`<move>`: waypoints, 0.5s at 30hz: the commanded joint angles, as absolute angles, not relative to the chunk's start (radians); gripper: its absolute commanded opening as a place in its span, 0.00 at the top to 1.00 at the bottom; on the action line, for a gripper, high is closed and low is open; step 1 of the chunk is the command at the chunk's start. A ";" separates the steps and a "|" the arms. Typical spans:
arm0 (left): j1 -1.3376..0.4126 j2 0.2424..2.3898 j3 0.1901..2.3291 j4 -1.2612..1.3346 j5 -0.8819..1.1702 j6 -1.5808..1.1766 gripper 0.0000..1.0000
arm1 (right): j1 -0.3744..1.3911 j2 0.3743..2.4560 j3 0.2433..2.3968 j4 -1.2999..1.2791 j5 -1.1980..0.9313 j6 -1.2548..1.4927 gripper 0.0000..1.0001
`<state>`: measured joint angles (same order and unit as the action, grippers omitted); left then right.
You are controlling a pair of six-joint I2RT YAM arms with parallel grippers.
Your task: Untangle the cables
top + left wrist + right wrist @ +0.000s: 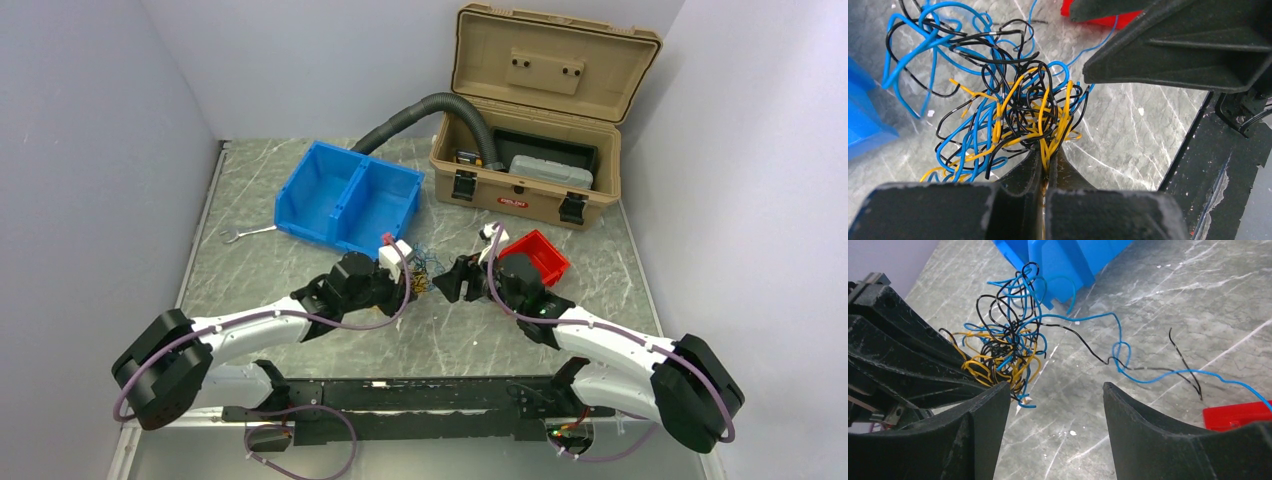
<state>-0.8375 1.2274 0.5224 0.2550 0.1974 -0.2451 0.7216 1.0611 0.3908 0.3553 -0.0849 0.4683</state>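
Top view: two robot arms meet at the middle of a grey marbled surface [300,345]. The left hand [416,281] and right hand [452,283] face each other across a small knot of cables [428,264]. The knot sits just in front of a blue bin [350,195], with a red bin [540,255] beside the right hand. An open tan toolbox [530,130] stands at the far edge with a black hose [420,115] running into it, and a wrench [245,233] lies left of the blue bin. At this range, neither hand's opening can be made out.

Left wrist view: the left hand's fingers [1023,175] are pressed together, pinching several yellow and black strands at the near edge of the tangle. Blue, black and yellow wires loop out from the grip over the surface. The right hand's dark fingers fill the upper right, close above the knot.

Right wrist view: the right hand's fingers [983,420] stand wide apart and hold nothing. The tip of the left one sits right against the lower edge of the tangle, though contact cannot be confirmed. One blue strand trails away towards the red bin, and a loose black wire [1185,362] lies apart on the surface.
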 commanded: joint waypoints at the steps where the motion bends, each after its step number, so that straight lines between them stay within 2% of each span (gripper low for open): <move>1: -0.840 1.185 0.462 0.408 0.253 -0.202 1.00 | 0.721 1.074 0.383 0.463 -0.126 0.502 0.29; 12: -0.841 1.186 0.448 0.466 0.329 -0.209 1.00 | 0.723 1.162 0.451 0.517 -0.298 0.491 0.32; 15: -0.840 1.179 0.445 0.464 0.331 -0.207 1.00 | 0.722 1.190 0.458 0.530 -0.319 0.497 0.35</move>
